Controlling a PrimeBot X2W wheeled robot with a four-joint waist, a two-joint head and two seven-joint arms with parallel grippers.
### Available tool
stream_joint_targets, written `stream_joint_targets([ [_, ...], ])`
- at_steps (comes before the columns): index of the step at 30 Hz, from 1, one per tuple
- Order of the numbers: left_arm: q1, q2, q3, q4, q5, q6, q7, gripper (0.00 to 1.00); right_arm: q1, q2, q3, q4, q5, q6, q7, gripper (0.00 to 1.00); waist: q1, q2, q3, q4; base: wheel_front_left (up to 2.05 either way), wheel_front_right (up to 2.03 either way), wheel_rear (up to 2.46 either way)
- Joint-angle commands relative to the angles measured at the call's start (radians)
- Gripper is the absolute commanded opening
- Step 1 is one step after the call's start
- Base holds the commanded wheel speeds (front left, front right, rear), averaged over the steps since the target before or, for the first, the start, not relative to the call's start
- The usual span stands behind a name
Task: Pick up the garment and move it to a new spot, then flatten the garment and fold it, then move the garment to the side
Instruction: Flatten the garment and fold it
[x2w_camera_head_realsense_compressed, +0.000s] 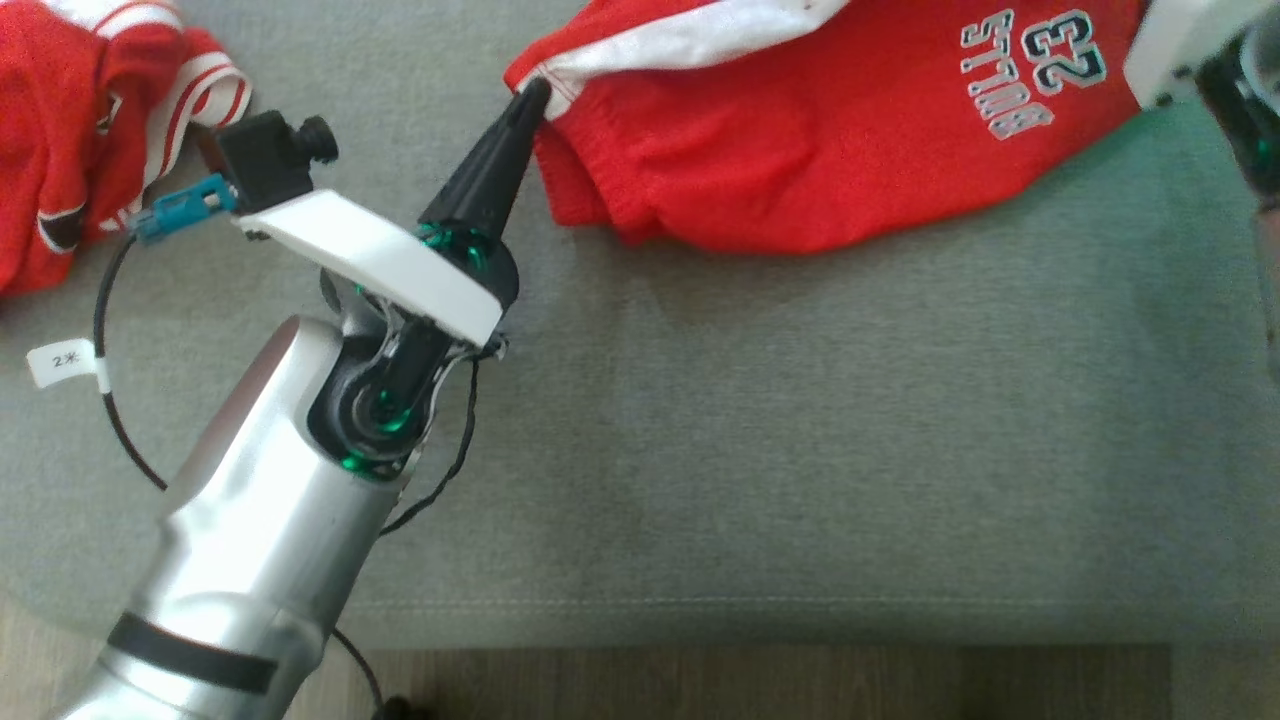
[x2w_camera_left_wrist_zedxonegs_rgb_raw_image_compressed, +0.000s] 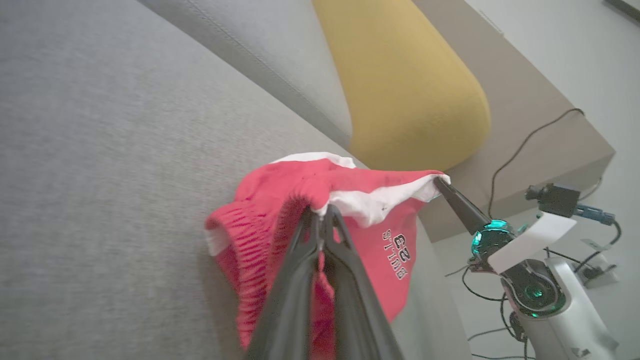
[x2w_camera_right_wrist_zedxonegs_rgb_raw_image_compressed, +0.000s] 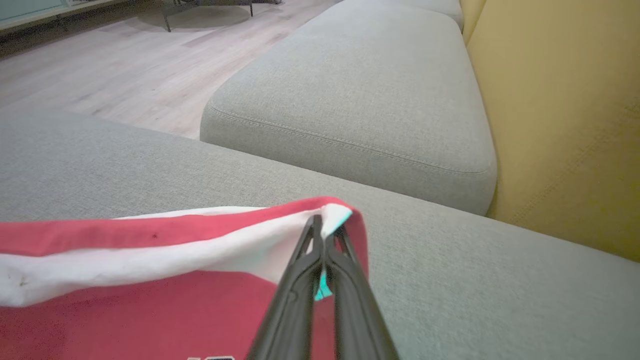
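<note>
- The grey sofa seat (x2w_camera_head_realsense_compressed: 800, 420) spreads under everything in your head view, with a seam running along its front edge at 6 o'clock.
- In your left wrist view, a yellow back cushion (x2w_camera_left_wrist_zedxonegs_rgb_raw_image_compressed: 410, 85) leans at 1 o'clock, behind the garment.
- Here is the one you want: the red garment (x2w_camera_head_realsense_compressed: 820, 150), a pair of shorts with a white band, sits at 1 o'clock in the head view. Its black-and-white "BULLS 23" lettering reads upside down.
- The left wrist view shows its banded edge stretched between your two grippers while the rest sags towards the seat.
- A second red garment (x2w_camera_head_realsense_compressed: 70, 130) with white stripes lies bunched at 10 o'clock in the head view, well apart from the shorts.
- Your left gripper (x2w_camera_head_realsense_compressed: 530, 100) reaches from 7 o'clock up towards 12. Its fingers are pressed together, pinching the shorts' left end by the gathered waistband.
- Your right gripper (x2w_camera_right_wrist_zedxonegs_rgb_raw_image_compressed: 325, 222) has its fingers squeezed tight on the white-banded corner at the other end. In the left wrist view it comes in from 4 o'clock.
- A small white tag (x2w_camera_head_realsense_compressed: 62, 362) hangs on the black cable at 9 o'clock in the head view.
</note>
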Motion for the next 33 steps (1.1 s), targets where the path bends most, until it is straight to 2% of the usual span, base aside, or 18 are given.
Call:
stream_joint_targets([
  [1,-0.035,0.017,0.043,-0.019,0.012,0.007,-0.015,0.0,-0.034,-0.012,0.015,-0.015,-0.004,0.0,-0.016,0.0,-0.0001,0.0,0.021,0.021,0.0,0.0,0.0],
  [6,-0.068,-0.007,0.031,0.036,0.035,-0.002,-0.043,0.0,-0.132,-0.026,0.072,0.126,-0.019,0.0,-0.096,0.0,-0.0001,0.0,0.041,0.045,0.0,0.0,0.0],
  [14,-0.106,-0.024,0.009,0.115,0.096,-0.012,-0.105,0.0,-0.241,-0.002,0.125,0.321,-0.01,0.0,-0.232,0.0,-0.0001,0.0,0.052,0.062,0.0,0.0,0.0],
  [15,-0.108,-0.028,0.009,0.126,0.096,-0.014,-0.111,0.05,-0.247,0.004,0.13,0.343,-0.002,0.0,-0.243,0.0,-0.0001,0.0,0.052,0.064,0.0,0.0,0.0],
  [16,-0.111,-0.031,0.007,0.136,0.098,-0.015,-0.116,0.27,-0.252,0.008,0.138,0.364,0.001,0.0,-0.252,0.11,-0.0001,0.0,0.052,0.066,0.0,0.0,0.0],
  [17,-0.114,-0.035,0.005,0.145,0.099,-0.017,-0.119,0.44,-0.258,0.011,0.145,0.379,0.005,0.0,-0.265,0.4,-0.0001,0.0,0.053,0.066,0.0,0.0,0.0],
  [18,-0.117,-0.038,0.004,0.154,0.101,-0.018,-0.125,0.7,-0.265,0.015,0.148,0.394,0.011,0.0,-0.281,0.98,-0.0001,0.0,0.055,0.067,0.0,0.0,0.0],
  [19,-0.122,-0.038,0.0,0.162,0.112,-0.017,-0.133,1.0,-0.273,0.018,0.149,0.407,0.017,0.0,-0.296,1.0,-0.0001,0.0,0.057,0.066,0.0,0.0,0.0],
  [23,-0.129,-0.04,-0.003,0.19,0.144,0.001,-0.164,1.0,-0.281,0.033,0.147,0.436,0.073,0.0,-0.334,1.0,-0.0001,0.0,0.057,0.063,0.0,0.0,0.0],
  [25,-0.132,-0.03,-0.009,0.203,0.191,0.025,-0.191,1.0,-0.276,0.029,0.157,0.445,0.117,0.0,-0.336,1.0,-0.0001,0.0,0.054,0.057,0.0,0.0,0.0],
  [26,-0.132,-0.024,-0.01,0.206,0.22,0.042,-0.205,1.0,-0.272,0.022,0.164,0.45,0.136,0.0,-0.33,1.0,-0.0001,0.0,0.051,0.053,0.0,0.0,0.0],
  [27,-0.124,-0.012,-0.007,0.197,0.288,0.082,-0.228,1.0,-0.26,0.008,0.174,0.462,0.178,0.0,-0.306,1.0,-0.0001,0.0,0.043,0.046,0.0,0.0,0.0],
  [28,-0.124,-0.012,-0.007,0.197,0.288,0.082,-0.228,1.0,-0.26,0.008,0.174,0.462,0.178,0.0,-0.306,1.0,-0.0001,0.0,0.043,0.046,0.0,0.0,0.0],
  [29,-0.105,-0.003,-0.003,0.17,0.368,0.124,-0.239,1.0,-0.246,-0.002,0.183,0.475,0.222,0.0,-0.264,1.0,-0.0001,0.0,0.035,0.042,0.0,0.0,0.0],
  [30,-0.09,-0.003,0.004,0.148,0.41,0.146,-0.241,1.0,-0.237,-0.007,0.19,0.484,0.24,0.0,-0.237,1.0,-0.0001,0.0,0.031,0.041,0.0,0.0,0.0],
  [33,-0.018,-0.029,0.056,0.033,0.543,0.192,-0.243,1.0,-0.214,-0.021,0.214,0.494,0.291,0.0,-0.17,1.0,-0.0001,0.0,0.022,0.053,0.0,0.0,0.0],
])
